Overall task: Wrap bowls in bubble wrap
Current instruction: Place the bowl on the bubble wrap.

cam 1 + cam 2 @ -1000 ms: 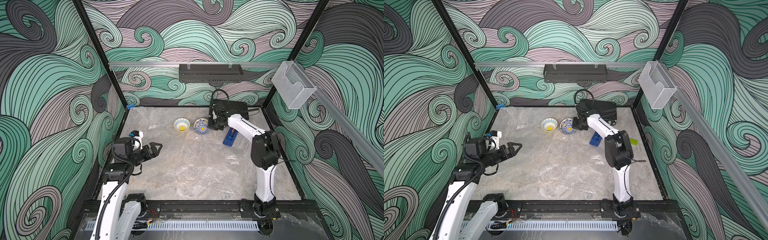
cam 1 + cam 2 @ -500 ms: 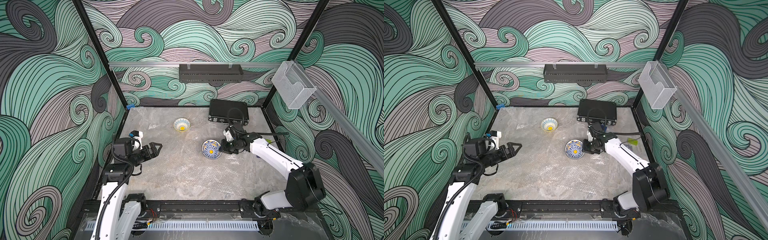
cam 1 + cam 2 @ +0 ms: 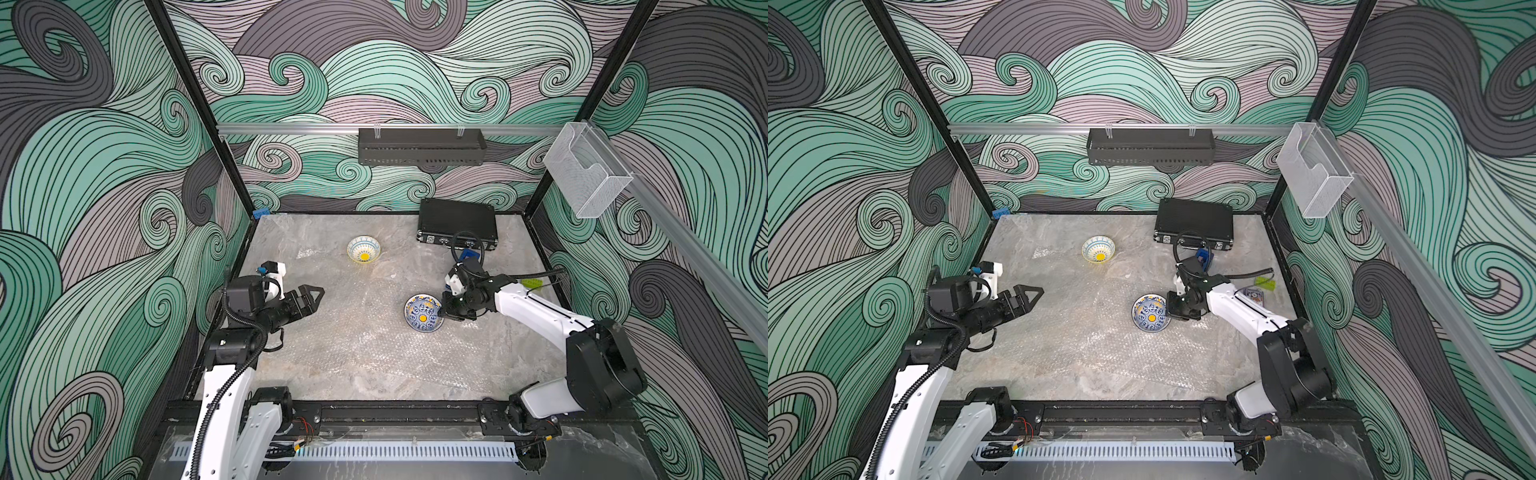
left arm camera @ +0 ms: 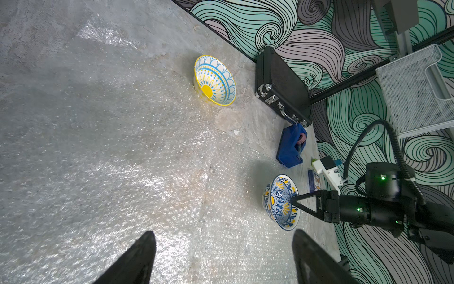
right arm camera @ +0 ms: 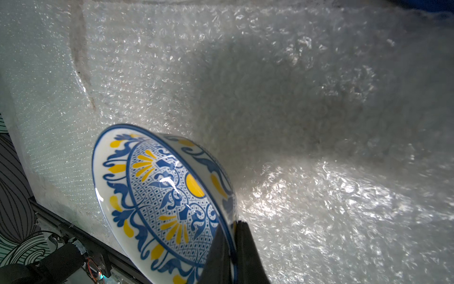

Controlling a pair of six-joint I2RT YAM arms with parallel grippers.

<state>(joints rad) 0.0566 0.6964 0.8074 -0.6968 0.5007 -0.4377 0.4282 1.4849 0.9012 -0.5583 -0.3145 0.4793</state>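
Observation:
The blue-white bowl hangs tilted over the right part of the bubble wrap. My right gripper is shut on its rim, one finger inside and one outside. Whether the bowl touches the wrap I cannot tell. The pale bowl stands upright at the back. My left gripper hovers open and holds nothing at the left edge of the bubble wrap, far from both bowls.
A black case lies at the back right, with a blue tape dispenser in front of it. A small green piece and a card pack lie by the right wall. A mesh holder hangs on the right rail.
My right arm has carried the blue-white bowl from beside the pale bowl at the back forward to the middle right, over the bubble wrap. The left arm has not moved.

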